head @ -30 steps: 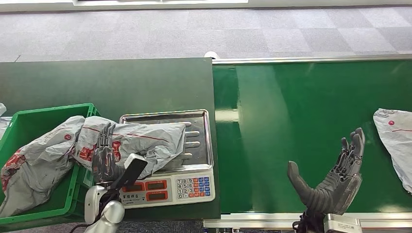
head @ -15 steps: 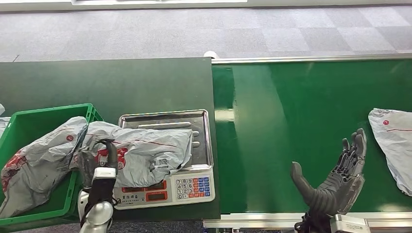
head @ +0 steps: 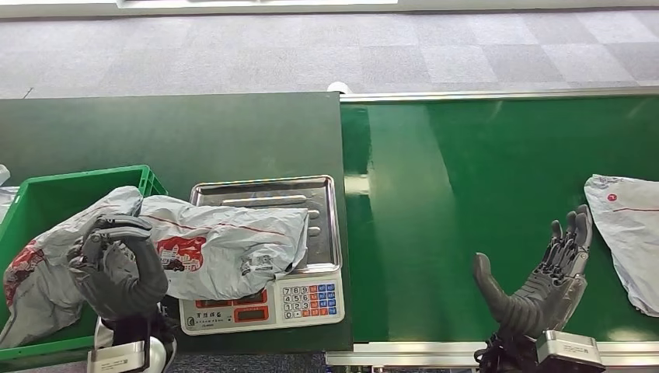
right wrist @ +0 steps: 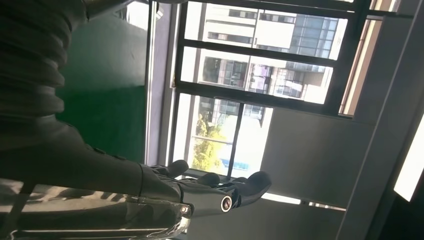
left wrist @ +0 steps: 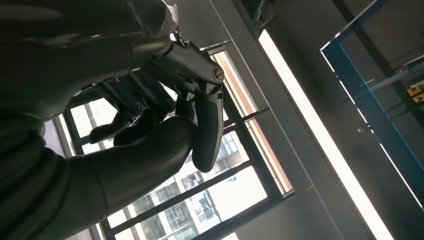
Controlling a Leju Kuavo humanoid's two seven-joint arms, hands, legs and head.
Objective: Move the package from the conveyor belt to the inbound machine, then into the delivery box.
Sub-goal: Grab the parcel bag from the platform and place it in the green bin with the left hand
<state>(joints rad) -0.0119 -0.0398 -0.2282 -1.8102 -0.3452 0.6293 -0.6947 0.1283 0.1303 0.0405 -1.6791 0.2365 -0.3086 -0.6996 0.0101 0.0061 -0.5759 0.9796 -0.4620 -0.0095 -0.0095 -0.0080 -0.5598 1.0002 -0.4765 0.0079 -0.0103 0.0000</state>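
On the scale's steel tray (head: 325,233) at the right end of the dark green table (head: 171,132) lay a grey package (head: 233,245), its left end drooping over the rim of the green delivery box (head: 47,194) at nine o'clock. A second grey parcel (head: 54,264) already sat inside that box. The robot's left hand (head: 116,264) hovered at the package's eight o'clock, just beside its left end, fingers curled inward and palm turned up; from the wrist camera the curled fingers (left wrist: 205,115) seemed to hold nothing, though contact with the bag could not be judged. Across the green conveyor belt (head: 482,171), at four o'clock from the scale, the right hand (head: 544,287) stood empty with fingers spread and pointing up. Another grey package (head: 629,233) rested on the belt at three o'clock, near that hand but apart from it.
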